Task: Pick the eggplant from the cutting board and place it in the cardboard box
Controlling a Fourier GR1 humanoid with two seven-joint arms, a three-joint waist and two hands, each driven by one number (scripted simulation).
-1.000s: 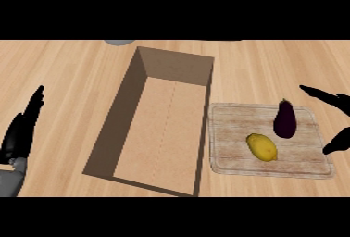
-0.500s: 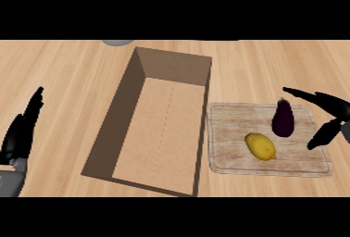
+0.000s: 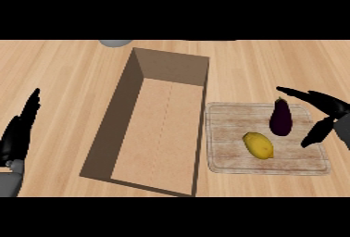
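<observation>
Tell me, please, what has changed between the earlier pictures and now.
The right hand has slid left towards the eggplant, its fingers open around it and not yet holding it. The eggplant, the lemon, the cutting board, the cardboard box and the left hand resting at the left edge are unchanged.

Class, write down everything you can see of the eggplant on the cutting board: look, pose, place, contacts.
The dark purple, glossy eggplant is small and elongated, wider at its near end, with a lighter stem at its far end. It lies on the far right part of the pale wooden cutting board, apart from the yellow lemon nearer the robot. The black right hand is open beside it, fingers past its stem end, thumb to its right; no contact plainly shows.
</observation>
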